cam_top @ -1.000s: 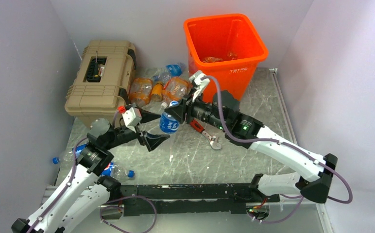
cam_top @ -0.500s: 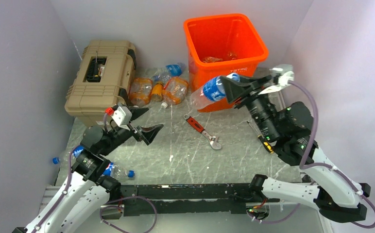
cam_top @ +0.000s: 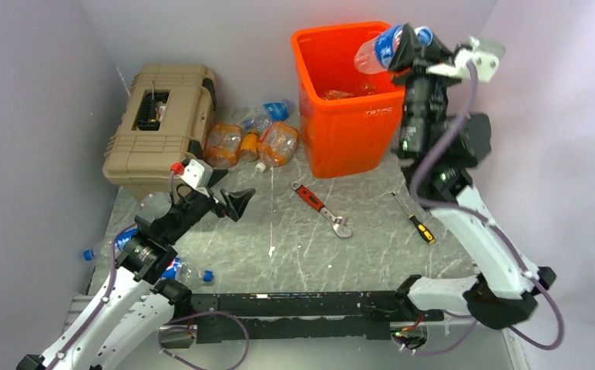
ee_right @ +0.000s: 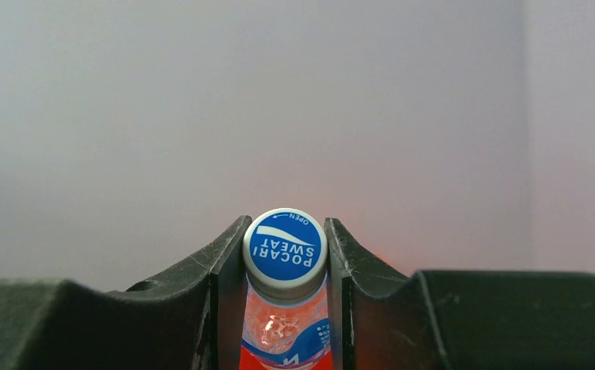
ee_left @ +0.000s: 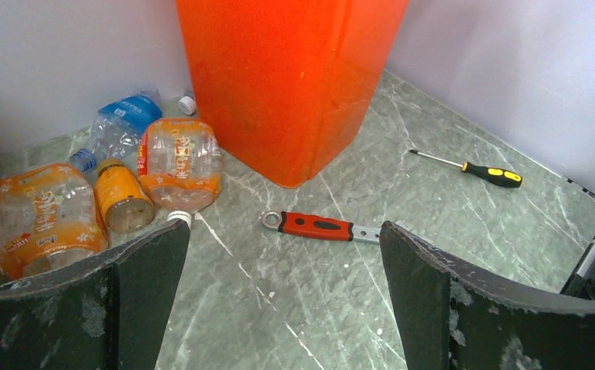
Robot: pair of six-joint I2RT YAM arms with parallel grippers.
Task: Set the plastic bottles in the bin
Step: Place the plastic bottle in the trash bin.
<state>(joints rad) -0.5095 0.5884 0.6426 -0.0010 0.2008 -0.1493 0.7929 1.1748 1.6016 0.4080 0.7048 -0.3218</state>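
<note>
Orange plastic dominates the far end of the table: the bin (cam_top: pixel 348 135) stands at about 1 o'clock from the table's middle, with a few crushed bottles (cam_top: pixel 347 93) lying in its bottom. The right gripper (cam_top: pixel 411 42) is raised at the bin's 3 o'clock rim. Its fingers (ee_right: pixel 225 262) are clamped on the neck of a Pocari Sweat bottle (cam_top: pixel 378 48), just under the blue cap (ee_right: pixel 285 245).

The bottle's long axis lies close to level and runs 9-to-3 across the opening. The cap points to 3 o'clock, inside the grip. The clear base points to 9 o'clock, a touch lower, out over the bin's mouth.

I'd say the drop is the step in hand. To do it well, the arm should carry the neck inward past the rim, tip the base down, and only then part the fingers wide. A light bottle let go above the rolled edge could well bounce out.

The left gripper (cam_top: pixel 230 194) sits at 8 o'clock, spread wide and empty, facing the orange-tinted bottles (ee_left: pixel 179 162) at 11 o'clock between the tan toolbox (cam_top: pixel 159 123) and the bin. A red-handled wrench (cam_top: pixel 321 208) lies near the middle, a screwdriver (cam_top: pixel 418 223) at 3 o'clock, and more bottles (cam_top: pixel 190 272) beside the left arm
</note>
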